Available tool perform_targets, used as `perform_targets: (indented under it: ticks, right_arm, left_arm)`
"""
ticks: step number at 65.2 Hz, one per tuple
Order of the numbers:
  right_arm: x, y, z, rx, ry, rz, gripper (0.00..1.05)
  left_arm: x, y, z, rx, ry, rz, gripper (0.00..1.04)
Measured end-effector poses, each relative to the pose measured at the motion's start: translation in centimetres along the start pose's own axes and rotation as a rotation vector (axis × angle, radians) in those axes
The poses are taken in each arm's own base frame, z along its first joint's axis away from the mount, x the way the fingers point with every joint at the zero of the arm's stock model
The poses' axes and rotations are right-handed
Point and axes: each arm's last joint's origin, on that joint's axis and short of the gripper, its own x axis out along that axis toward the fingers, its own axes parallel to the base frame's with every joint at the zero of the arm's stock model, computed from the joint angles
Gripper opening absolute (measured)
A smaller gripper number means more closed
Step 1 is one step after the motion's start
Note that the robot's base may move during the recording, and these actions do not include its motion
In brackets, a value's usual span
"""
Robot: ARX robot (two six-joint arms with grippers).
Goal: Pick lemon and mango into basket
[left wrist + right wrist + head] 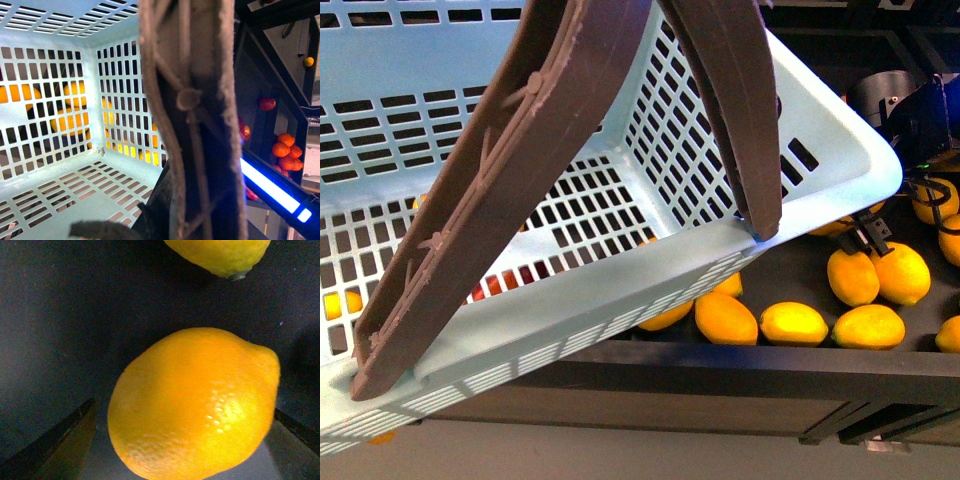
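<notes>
Lemon (195, 405): yellow-orange, dimpled skin, nub end, between spread fingers (60, 437) of right tool (868, 236); left tool (135, 220) state unclear.

Dim bg, glare on lemon (195, 405), handle (190, 120) prob. blurry.

no readable text, labels, brands, numbers or signs in any view

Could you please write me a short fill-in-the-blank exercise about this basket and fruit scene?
1. The basket's two swing handles are ___ in colour.
2. In the left wrist view, the visible basket floor holds ___ fruit.
3. The right pincer stands ___ around a lemon.
Missing words: brown; no; open.
</notes>
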Motion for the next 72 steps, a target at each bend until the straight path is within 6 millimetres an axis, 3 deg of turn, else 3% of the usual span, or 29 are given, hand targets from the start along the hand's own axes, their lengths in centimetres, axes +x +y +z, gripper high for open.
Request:
perform_targets:
  ticks: [23, 38, 44, 50, 59, 65, 72]
  right_arm:
    - [-0.9, -0.6, -0.1, -0.003, 0.005, -0.015, 0.71]
    - [-5.0, 0.3, 0.8, -0.083, -0.041, 0.063, 0.71]
    - [-9.9, 1.4, 2.2, -0.189, -0.105, 0.184, 0.71]
    - [-13.4, 1.4, 2.9, -0.257, -0.139, 0.258, 0.71]
    - [-20.3, -0.3, 3.4, -0.428, -0.195, 0.416, 0.71]
    - [-23.2, -1.2, 3.4, -0.479, -0.221, 0.460, 0.71]
    - [-28.8, -1.4, 3.1, -0.542, -0.267, 0.586, 0.71]
  left_arm:
    - [0.0, 0.0, 0.0, 0.000, 0.000, 0.000, 0.05]
    - [0.0, 0.0, 0.0, 0.000, 0.000, 0.000, 0.05]
    - [0.0, 0.0, 0.0, 0.000, 0.000, 0.000, 0.04]
    - [0.0, 0.0, 0.0, 0.000, 0.000, 0.000, 0.05]
    - [0.0, 0.0, 0.0, 0.000, 0.000, 0.000, 0.05]
    - [0.0, 0.0, 0.0, 0.000, 0.000, 0.000, 0.04]
    - [0.0, 0.0, 0.0, 0.000, 0.000, 0.000, 0.05]
